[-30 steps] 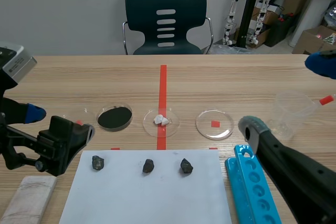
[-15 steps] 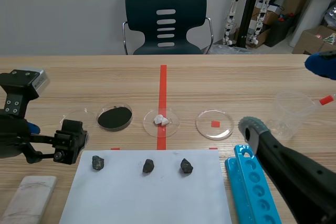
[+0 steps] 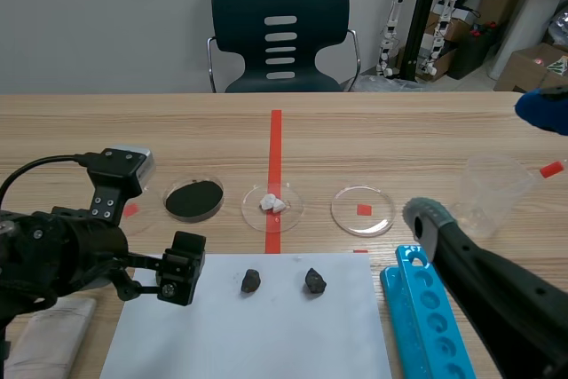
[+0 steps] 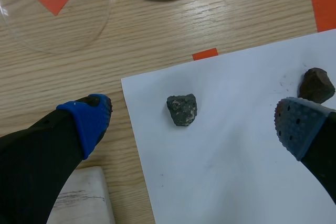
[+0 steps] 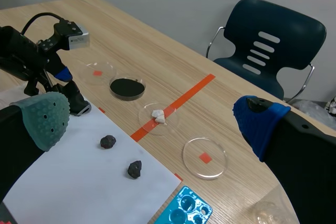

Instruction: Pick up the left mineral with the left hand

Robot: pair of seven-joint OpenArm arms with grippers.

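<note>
Left claw (image 4: 192,123) released, poised above the left mineral (image 4: 182,109); no grasp made.

The mineral lies on the paper (image 4: 236,171), near its far left corner, apart from the other stones. Seen from the left wrist, it sits between the claw's spread fingers, roughly midway and slightly ahead of the pads. The stone is chunky with no marked long axis, so claw rotation appears not to matter. The coming move is judged a straight descent, then closure. The middle mineral (image 4: 316,84) sits just beside the right finger and could be nudged. The right claw (image 5: 149,119), likewise released and grasping nothing, hangs well apart over the surface (image 4: 157,35); the left arm is clearly nearer.
</note>
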